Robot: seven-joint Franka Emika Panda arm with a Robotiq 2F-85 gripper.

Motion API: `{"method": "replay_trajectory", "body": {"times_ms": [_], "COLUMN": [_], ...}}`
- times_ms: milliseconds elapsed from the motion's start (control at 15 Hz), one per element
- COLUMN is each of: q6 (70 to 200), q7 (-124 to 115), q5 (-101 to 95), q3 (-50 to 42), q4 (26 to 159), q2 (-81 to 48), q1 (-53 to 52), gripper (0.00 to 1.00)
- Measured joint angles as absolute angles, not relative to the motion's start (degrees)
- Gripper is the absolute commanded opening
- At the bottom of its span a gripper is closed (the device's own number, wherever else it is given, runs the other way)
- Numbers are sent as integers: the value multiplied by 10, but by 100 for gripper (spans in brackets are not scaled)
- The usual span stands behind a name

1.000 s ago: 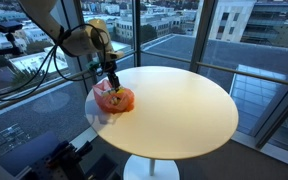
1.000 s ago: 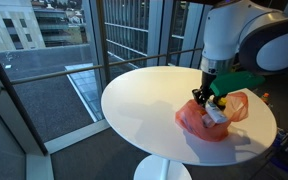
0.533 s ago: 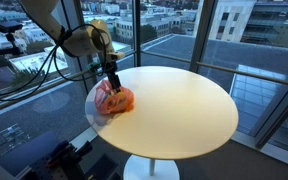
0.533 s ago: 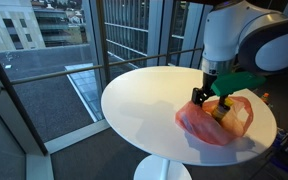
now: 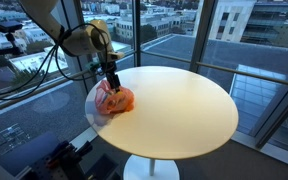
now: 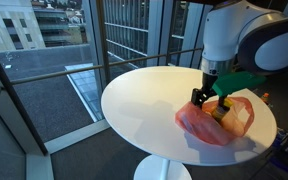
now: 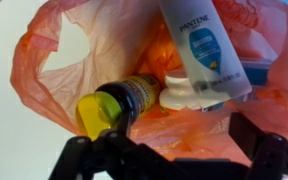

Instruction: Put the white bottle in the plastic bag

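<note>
as the gripper (image 7: 169, 152) hangs just over the plastic bag (image 7: 54, 60), the wrist view allows a plain count: one bag, three bottles inside it, one gripper. the bag is thin orange-red film, crumpled, with its mouth gaping toward the camera.

the white bottle (image 7: 204, 45) lies inside that mouth, in the upper right part of the view. its blue label (image 7: 200, 50) reads pantene. its long axis runs nearly top to bottom of the wrist picture, leaning a little. its low end points toward the gripper, and its other end runs out of the picture at the top.

the second bottle is a dark bottle (image 7: 134, 97) with a yellow cap (image 7: 96, 115). it lies crosswise just left of a small white bottle, with the yellow end pointing down and left. the two look to be touching. a blue and white edge shows behind the white bottle on the right; i cannot tell what it is.

the gripper's two dark fingers (image 7: 96, 152) stand wide apart at the bottom of the wrist view, so the jaws are spread, and nothing shows clamped between them.

in both exterior views there is one round pale table (image 5: 184, 110) (image 6: 144, 100). the bag (image 5: 114, 100) (image 6: 212, 122) sits near its rim, and the gripper (image 5: 112, 86) (image 6: 211, 100) is right above the bag.
</note>
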State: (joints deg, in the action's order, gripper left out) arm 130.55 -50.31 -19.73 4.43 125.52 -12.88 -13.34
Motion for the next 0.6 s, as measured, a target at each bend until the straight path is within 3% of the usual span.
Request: {"method": "replay_trajectory", "body": {"times_ms": [600], "q6": [1263], "q7": [-422], "q5": [-108], "q3": [55], "q4": [1260], "q2": [-110], "q1": [-133], "gripper": [100]}}
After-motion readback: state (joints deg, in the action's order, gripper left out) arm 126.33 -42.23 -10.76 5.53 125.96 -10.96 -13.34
